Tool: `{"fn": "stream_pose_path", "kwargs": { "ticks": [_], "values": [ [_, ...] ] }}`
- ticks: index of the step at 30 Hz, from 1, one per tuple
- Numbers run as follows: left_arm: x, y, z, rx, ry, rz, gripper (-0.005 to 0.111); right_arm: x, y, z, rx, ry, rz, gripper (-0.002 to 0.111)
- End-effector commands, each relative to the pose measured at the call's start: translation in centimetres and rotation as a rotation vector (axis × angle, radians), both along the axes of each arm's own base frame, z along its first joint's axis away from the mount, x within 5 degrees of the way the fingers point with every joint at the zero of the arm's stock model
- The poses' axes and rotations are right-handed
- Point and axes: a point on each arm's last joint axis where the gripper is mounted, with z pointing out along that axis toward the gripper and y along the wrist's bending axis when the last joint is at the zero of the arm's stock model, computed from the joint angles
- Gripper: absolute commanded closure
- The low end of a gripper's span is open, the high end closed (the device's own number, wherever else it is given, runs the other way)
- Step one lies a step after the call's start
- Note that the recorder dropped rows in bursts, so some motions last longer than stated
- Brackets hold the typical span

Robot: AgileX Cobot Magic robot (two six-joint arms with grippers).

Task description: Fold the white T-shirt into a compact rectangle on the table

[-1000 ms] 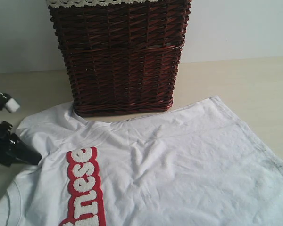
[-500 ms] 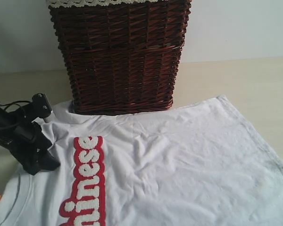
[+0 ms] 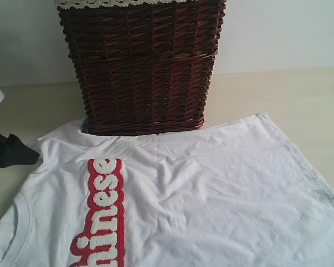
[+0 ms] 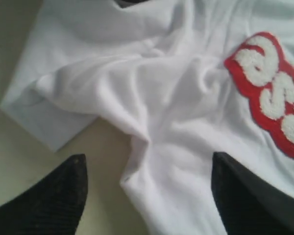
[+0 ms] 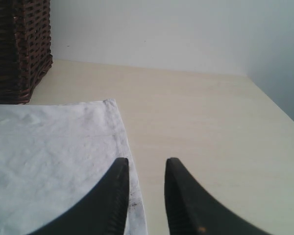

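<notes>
**Fig.** Shirt [image 3: 211, 200] lies spread, print side up, across the lower half of the ext. view on the surface [image 3: 278, 94]. Its upper edge reaches the foot of the basket [image 3: 142, 67] at top centre. No fold is made yet, and the cloth is creased beside the red band [image 3: 103, 217].

- **L claw** [image 4: 148, 157]: at the left edge of the ext. view, just beside the sleeve [image 4: 49, 112]. Jaws are wide apart, nothing held.
- **R claw** [image 5: 146, 164]: outside the ext. view. Its wrist cam shows it over the hem edge [image 5: 120, 132], jaws a narrow gap apart, no cloth btw. them.

We judge the step as set-up for the 1st fold, w/ the task barely begun. Next move, in our view: L claw drops onto the sleeve, pinches it, and carries it inward toward the band. R claw should take the hem likewise, so the cloth doesn't drag.
</notes>
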Motion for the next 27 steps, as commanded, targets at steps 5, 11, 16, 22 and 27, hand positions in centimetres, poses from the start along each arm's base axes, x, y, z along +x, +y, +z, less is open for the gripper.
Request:
{"fn": "stream_pose_path", "kwargs": {
  "ticks": [5,11,16,22,27],
  "values": [
    [-0.6,1.5,-2.6,-0.047,0.13,0.018,0.057,0.0,0.0,0.0,-0.01,-0.017,-0.001,0.081],
    [-0.6,-0.1,-4.8,-0.097,0.207,-0.006,0.062,0.0,0.0,0.0,-0.01,-0.017,-0.001,0.081],
    [-0.4,-1.5,-5.7,-0.088,0.217,-0.018,0.071,0.0,0.0,0.0,-0.01,-0.017,-0.001,0.081],
    [-0.2,-1.6,-2.7,0.0,0.024,-0.177,0.107,0.0,0.0,0.0,-0.01,-0.017,-0.001,0.081],
    [-2.6,-3.5,-1.9,0.218,-0.109,-0.901,0.107,0.0,0.0,0.0,-0.01,-0.017,-0.001,0.081]
  ]
}}
